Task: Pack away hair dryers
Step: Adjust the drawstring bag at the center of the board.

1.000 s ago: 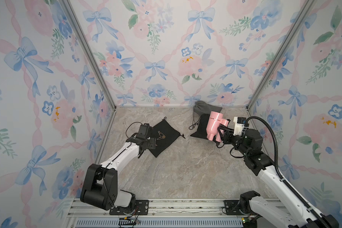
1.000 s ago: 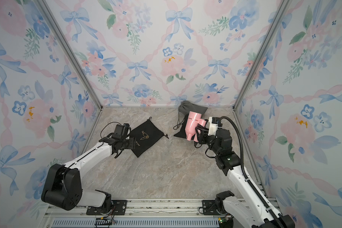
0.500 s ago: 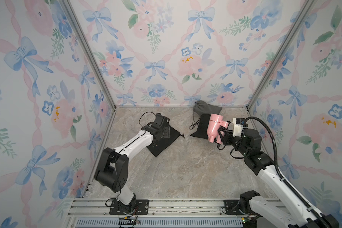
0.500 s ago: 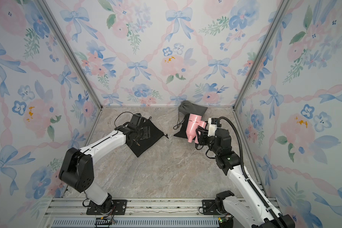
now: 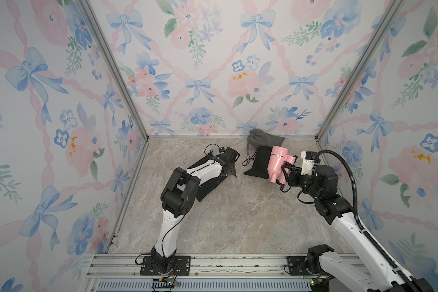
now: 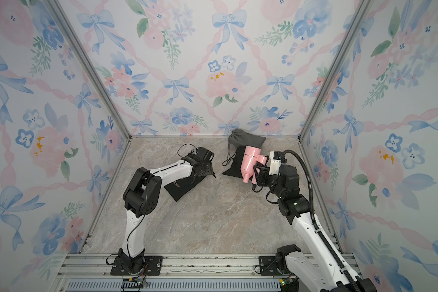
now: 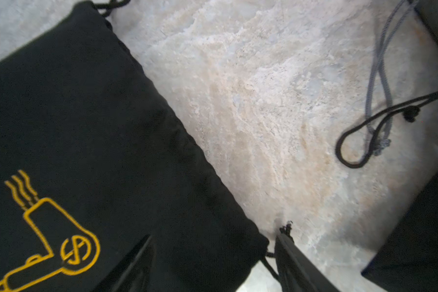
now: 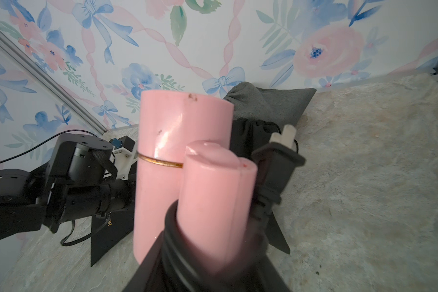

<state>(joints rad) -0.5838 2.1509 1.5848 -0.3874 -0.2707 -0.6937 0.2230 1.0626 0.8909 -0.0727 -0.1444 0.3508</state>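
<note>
Over the mouth edge of the black pouch (image 7: 86, 126) with the gold dryer print, the left end effector (image 7: 214, 237) now hovers with its jaws spread, one finger above the cloth and the other off the corner where the drawstring comes out. A second ago it was higher, at that pouch's left side with the arm folded back. Now the elbow has come forward and the wrist has swung across towards the middle of the surface (image 5: 238, 215). I judge this as a reach for the opening, so the pouch can be lifted or held wide for loading; nothing is grasped yet.

The right end effector (image 5: 286, 174) has barely moved: it is clamped on the slim handle of the pink hair dryer (image 5: 276, 161), holding it at the back right over a second black pouch (image 5: 259, 161), with a grey pouch (image 5: 263, 136) slumped against the rear wall just behind.

The dryer is glossy pink plastic with a wide cylindrical barrel ringed by a thin gold band and a few scuffs. Its narrower nozzle end faces the front rail. The handle lies alongside the barrel. A black cord (image 8: 187, 252) is wound round the handle, and its plug (image 8: 276, 156) pokes out beside it.
</note>
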